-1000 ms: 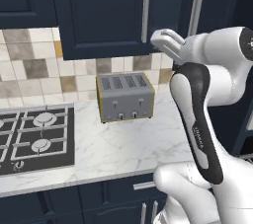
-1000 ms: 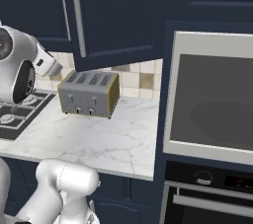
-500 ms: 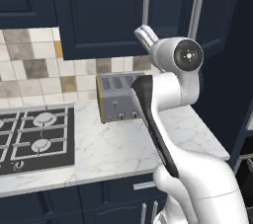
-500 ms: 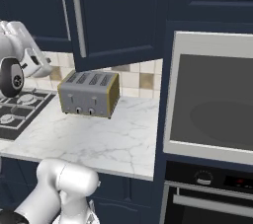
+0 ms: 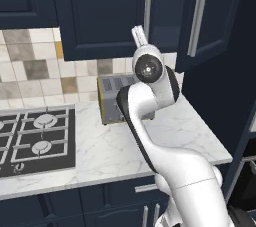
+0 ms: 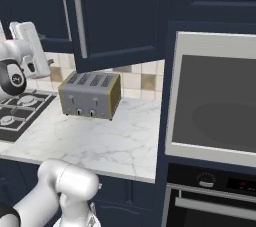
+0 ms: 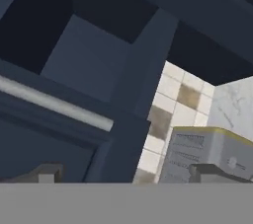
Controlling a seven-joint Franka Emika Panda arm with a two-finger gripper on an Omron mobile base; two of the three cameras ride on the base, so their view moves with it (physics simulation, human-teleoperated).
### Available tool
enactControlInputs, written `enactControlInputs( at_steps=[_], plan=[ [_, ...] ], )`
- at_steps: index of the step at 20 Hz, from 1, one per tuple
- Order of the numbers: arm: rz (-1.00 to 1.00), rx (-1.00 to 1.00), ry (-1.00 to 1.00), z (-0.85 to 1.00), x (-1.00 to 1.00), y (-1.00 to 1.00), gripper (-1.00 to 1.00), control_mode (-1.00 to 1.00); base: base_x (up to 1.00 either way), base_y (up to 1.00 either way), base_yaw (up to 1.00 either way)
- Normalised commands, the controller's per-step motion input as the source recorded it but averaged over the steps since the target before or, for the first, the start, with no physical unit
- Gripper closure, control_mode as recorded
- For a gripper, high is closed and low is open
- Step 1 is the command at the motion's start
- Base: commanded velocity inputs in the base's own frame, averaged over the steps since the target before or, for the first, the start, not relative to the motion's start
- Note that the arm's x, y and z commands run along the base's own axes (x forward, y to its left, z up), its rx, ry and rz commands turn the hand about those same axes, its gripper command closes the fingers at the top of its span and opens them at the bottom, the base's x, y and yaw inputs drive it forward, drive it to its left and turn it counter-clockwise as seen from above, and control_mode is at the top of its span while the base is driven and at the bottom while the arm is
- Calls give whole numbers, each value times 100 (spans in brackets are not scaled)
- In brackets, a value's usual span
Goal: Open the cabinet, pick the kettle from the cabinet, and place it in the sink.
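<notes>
The arm has swung left since a second ago, bringing the wide-open, empty gripper (image 7: 126, 176) in front of the cabinet (image 5: 107, 13), whose right door (image 6: 117, 13) stands ajar with upright bar handles above the toaster (image 6: 91, 94), whose four slots the right base view shows, hob (image 5: 32, 138) leftward.

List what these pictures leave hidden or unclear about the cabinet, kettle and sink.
- Kettle: the cabinet interior is hidden; in the left base view the left door is shut and the gap shows dark to the right of the gripper; in the hand view the opening is just dark.
- Sink: lies beyond the edges of both base views.
- Gripper: tips in view near the bottom of the hand view, standing wide apart.
- Toaster: partly behind the arm.
</notes>
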Motion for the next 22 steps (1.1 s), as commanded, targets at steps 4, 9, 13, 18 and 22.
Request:
enactControlInputs(
  at_steps=[4,9,13,18,22],
  plan=[
    [-25,14,-8,1,22,0,-100,-100,0,0,0],
    [-19,21,-1,4,15,0,-100,-100,0,0,0],
    [-15,22,0,7,22,0,-100,-100,0,0,0],
    [-14,18,-1,14,17,-7,-100,-100,0,0,0],
    [-23,11,0,2,3,-23,-100,-100,0,0,0]
  ],
)
